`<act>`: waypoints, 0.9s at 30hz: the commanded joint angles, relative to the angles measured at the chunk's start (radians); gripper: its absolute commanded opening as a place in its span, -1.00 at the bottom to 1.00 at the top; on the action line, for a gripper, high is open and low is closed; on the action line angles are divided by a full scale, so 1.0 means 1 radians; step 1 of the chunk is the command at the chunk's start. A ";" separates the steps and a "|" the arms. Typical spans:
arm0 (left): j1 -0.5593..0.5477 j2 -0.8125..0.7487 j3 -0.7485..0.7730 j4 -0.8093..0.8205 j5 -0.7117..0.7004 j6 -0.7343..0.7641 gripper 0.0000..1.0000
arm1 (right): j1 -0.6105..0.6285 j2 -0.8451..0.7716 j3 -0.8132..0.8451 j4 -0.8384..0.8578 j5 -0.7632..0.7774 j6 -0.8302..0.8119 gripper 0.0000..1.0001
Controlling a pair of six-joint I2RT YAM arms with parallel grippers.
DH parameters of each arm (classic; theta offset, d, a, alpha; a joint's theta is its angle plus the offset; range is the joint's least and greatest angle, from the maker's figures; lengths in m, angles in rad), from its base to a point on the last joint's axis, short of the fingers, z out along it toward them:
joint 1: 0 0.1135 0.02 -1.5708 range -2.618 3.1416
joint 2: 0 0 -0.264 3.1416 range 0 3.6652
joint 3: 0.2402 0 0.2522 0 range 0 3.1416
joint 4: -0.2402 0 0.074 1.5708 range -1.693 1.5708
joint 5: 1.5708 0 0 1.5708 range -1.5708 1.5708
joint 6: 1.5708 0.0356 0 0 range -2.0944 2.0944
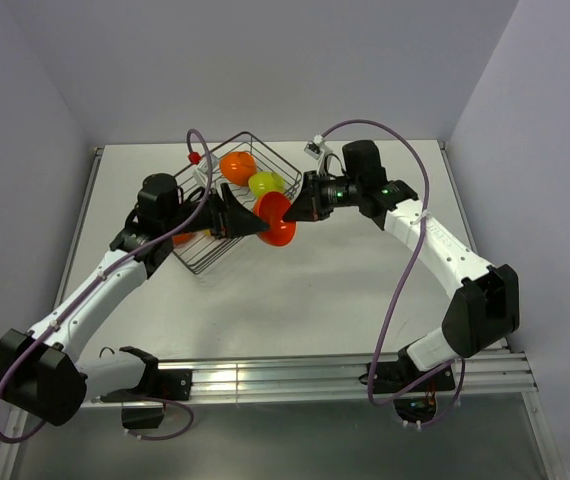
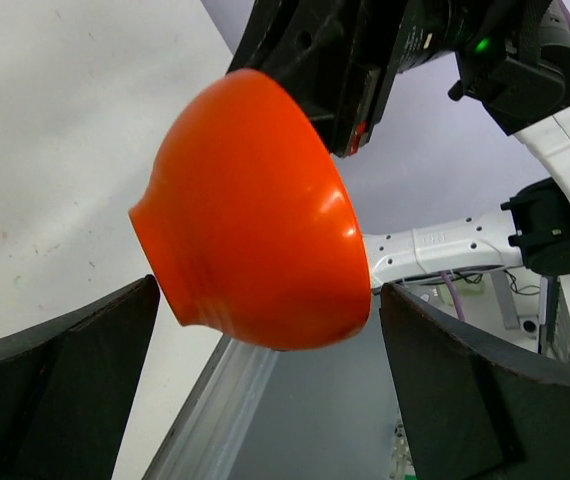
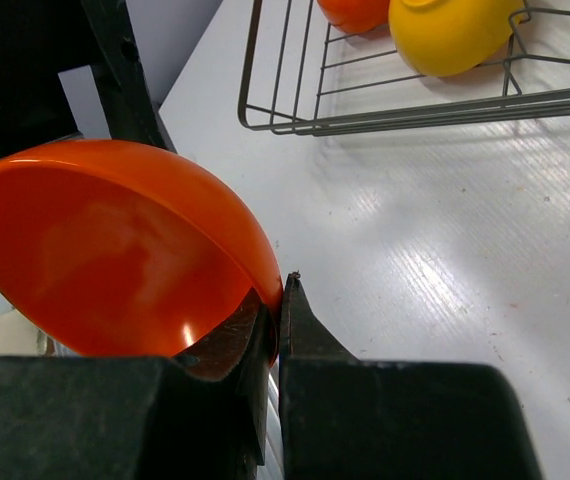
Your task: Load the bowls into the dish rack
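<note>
No text, brand, number or sign can be read in any view. A faint mark on the white plastic arm link (image 2: 445, 243), at the right of the left wrist view, is too small to read.

Pale lavender walls (image 1: 265, 60) enclose a white tabletop (image 1: 305, 300) edged at the front by an aluminium rail (image 1: 285, 380).

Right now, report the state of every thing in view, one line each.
red-orange bowl, in the air, pinched by its rim.
right gripper, shut on the red-orange bowl.
left gripper, open, fingers either side of that bowl, not touching it.
dish rack, partly loaded.
orange bowl, in the rack.
lime green bowl, in the rack.
yellow bowl, in the rack.
</note>
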 commanded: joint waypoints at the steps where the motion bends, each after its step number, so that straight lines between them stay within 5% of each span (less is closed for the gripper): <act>1: -0.005 -0.009 0.048 -0.015 -0.048 0.056 0.96 | 0.010 -0.043 -0.002 0.012 -0.003 -0.012 -1.00; 6: -0.005 -0.010 0.045 -0.001 -0.036 0.049 0.92 | 0.019 -0.033 -0.002 0.004 0.012 -0.021 -1.00; 15: -0.005 -0.012 0.031 0.033 -0.024 0.024 0.45 | 0.045 -0.021 0.009 -0.022 0.033 -0.043 -1.00; 18: -0.005 -0.007 0.037 0.033 -0.016 0.025 0.21 | 0.050 -0.018 0.019 -0.031 0.040 -0.049 -1.00; 21: -0.005 -0.012 0.033 0.033 -0.016 0.025 -0.28 | 0.050 -0.006 0.036 -0.050 0.035 -0.058 -0.95; 25: 0.003 -0.025 0.013 0.018 -0.044 0.019 -0.99 | 0.050 0.002 0.048 -0.057 0.046 -0.061 -0.61; 27: 0.027 -0.033 -0.001 0.011 -0.050 0.013 -0.99 | 0.050 0.003 0.052 -0.059 0.052 -0.061 -0.29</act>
